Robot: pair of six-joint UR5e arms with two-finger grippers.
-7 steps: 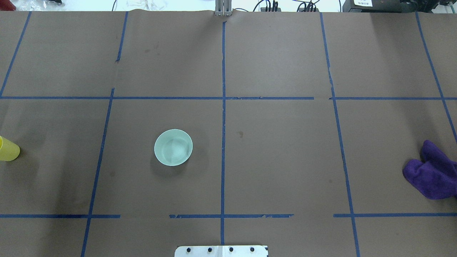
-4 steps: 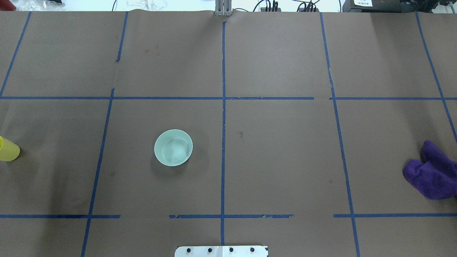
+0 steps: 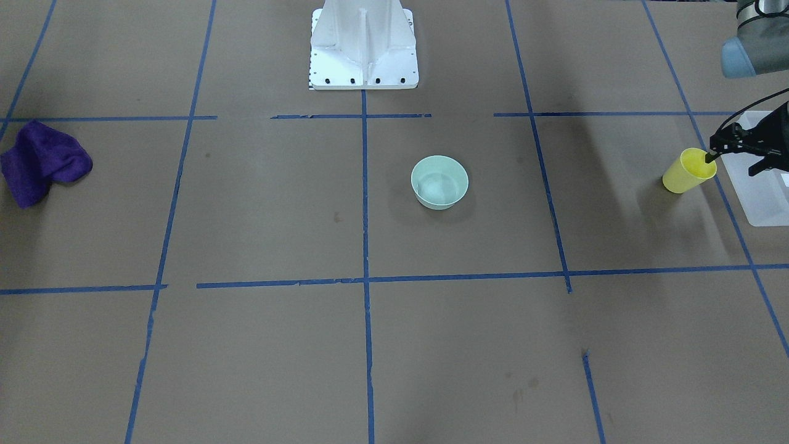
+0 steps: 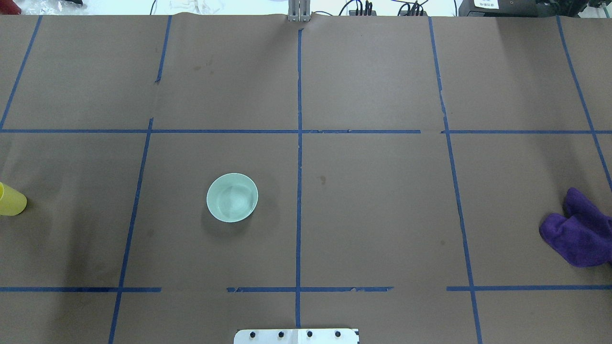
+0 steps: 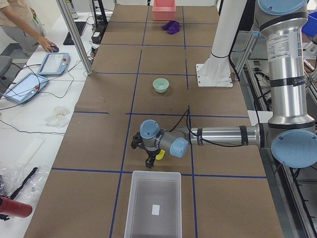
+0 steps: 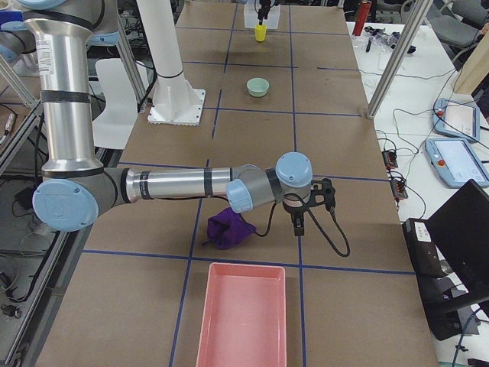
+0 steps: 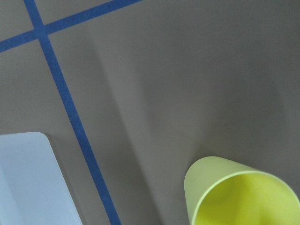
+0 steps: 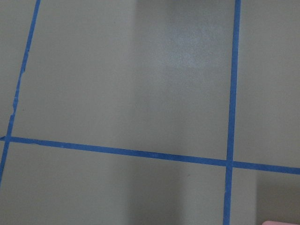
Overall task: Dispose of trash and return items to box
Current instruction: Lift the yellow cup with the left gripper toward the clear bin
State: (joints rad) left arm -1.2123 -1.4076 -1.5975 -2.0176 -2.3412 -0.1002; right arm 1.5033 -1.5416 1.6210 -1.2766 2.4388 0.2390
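The yellow cup (image 3: 683,173) stands on the table at its left end, rim up, a frosted bin right beside it. My left gripper (image 3: 713,154) is open near the cup. The cup also shows at the overhead view's left edge (image 4: 12,200), under the near arm's gripper (image 5: 148,157) in the exterior left view, and mouth-up in the left wrist view (image 7: 239,197), with the box corner (image 7: 28,178) close by. My right gripper (image 6: 302,222) hovers by the purple cloth (image 6: 229,225), open.
A mint-green bowl (image 4: 232,197) stands left of the table's middle. The purple cloth (image 4: 578,234) lies at the right edge. A pink tray (image 6: 244,321) sits at the right end of the table. The white post's foot plate stands at the near edge.
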